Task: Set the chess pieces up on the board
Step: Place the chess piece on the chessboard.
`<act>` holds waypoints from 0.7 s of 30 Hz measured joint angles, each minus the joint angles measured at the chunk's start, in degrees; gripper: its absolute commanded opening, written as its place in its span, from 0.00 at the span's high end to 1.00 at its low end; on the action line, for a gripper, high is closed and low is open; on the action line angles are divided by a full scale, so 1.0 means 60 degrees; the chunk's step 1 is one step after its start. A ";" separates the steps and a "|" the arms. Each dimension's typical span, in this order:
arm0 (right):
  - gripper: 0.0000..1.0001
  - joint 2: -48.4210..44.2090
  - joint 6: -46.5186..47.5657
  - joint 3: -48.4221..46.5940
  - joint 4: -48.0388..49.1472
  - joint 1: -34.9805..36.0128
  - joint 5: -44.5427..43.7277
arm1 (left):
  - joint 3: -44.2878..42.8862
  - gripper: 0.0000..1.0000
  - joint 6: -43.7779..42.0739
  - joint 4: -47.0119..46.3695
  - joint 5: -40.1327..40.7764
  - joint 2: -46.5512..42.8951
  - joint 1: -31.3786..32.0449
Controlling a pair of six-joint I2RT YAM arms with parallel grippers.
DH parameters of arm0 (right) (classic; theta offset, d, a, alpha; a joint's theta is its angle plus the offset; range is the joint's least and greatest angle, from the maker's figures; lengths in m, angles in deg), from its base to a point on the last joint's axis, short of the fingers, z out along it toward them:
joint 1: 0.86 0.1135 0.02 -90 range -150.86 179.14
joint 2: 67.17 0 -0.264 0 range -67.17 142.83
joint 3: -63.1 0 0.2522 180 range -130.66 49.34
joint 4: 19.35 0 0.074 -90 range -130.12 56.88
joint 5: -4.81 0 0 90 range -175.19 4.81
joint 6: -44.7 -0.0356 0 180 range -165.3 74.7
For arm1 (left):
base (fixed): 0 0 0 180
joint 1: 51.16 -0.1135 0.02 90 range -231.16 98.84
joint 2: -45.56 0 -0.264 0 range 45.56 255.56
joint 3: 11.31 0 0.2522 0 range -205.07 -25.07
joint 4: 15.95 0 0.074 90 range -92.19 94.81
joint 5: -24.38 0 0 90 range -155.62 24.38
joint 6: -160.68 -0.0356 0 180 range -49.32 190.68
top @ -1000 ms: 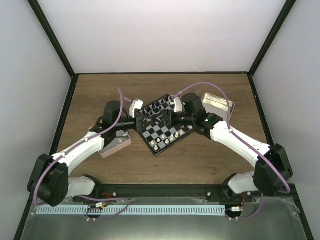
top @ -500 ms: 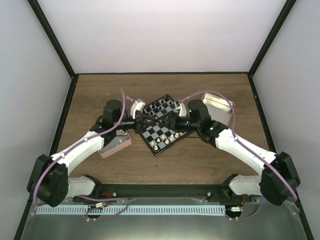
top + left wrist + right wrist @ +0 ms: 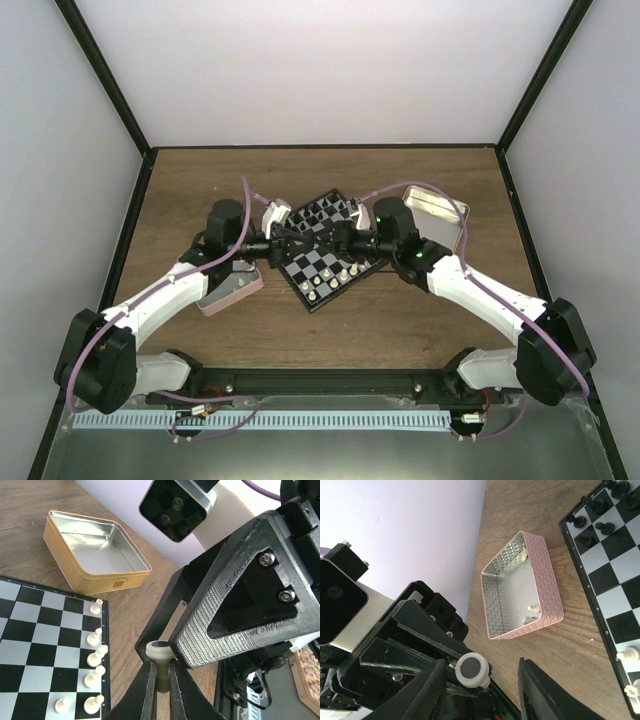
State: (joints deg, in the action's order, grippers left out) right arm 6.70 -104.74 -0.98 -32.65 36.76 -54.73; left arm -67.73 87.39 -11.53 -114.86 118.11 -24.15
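Observation:
My left gripper (image 3: 161, 667) is shut on a cream-white chess piece (image 3: 160, 652), held by its stem with the round base pointing away from me. The same piece (image 3: 471, 670) shows its dark-centred base in the right wrist view. My right gripper (image 3: 482, 666) is open, its two fingers on either side of that piece, not touching it. Both grippers meet above the board (image 3: 330, 272), left gripper (image 3: 292, 240) and right gripper (image 3: 335, 240). The board (image 3: 45, 645) carries several white pieces (image 3: 93, 660) along one edge. Black pieces (image 3: 592, 522) stand on the opposite side.
A pink tin (image 3: 520, 587) left of the board holds a few white pieces (image 3: 532, 608); it also shows in the top view (image 3: 232, 287). An empty gold tin (image 3: 95, 555) stands right of the board, also in the top view (image 3: 437, 215). Black frame rails edge the table.
My right arm has swung in towards the left gripper, and its open jaws now sit around the held piece. The left arm has barely moved.

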 measured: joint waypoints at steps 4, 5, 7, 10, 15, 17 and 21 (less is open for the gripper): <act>0.68 0.0095 -0.0087 -0.0109 0.0015 0.0000 0.0168 | 0.0000 0.96 0.0000 0.0004 -0.0026 -0.0004 0.0000; 0.69 0.0120 -0.0117 -0.0117 0.0036 0.0000 0.0215 | 0.0000 0.96 -0.0004 0.0007 -0.0029 -0.0004 0.0000; 0.70 0.0182 -0.0178 -0.0135 0.0080 0.0000 0.0288 | 0.0000 0.96 -0.0004 0.0033 -0.0029 -0.0004 0.0000; 0.75 0.0357 -0.0270 -0.0222 0.0160 0.0000 0.0375 | 0.0004 0.96 -0.0007 0.0080 -0.0036 -0.0026 0.0000; 0.87 0.0441 -0.0452 -0.0248 0.0342 0.0000 0.0430 | 0.0004 0.92 -0.0007 0.0149 -0.0073 -0.0117 0.0000; 0.90 0.0441 -0.0619 -0.0248 0.0415 0.0000 0.0430 | 0.0004 0.75 0.0007 0.0149 -0.0062 -0.0127 0.0000; 0.92 0.0437 -0.1155 -0.0160 0.0699 0.0000 0.0368 | 0.0011 0.51 0.0368 0.0066 0.0018 -0.0208 0.0007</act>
State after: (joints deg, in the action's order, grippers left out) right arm 9.32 -111.67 -1.94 -28.45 36.76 -52.52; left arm -67.66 89.60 -11.14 -114.75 116.86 -24.11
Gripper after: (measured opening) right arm 0.150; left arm 0.387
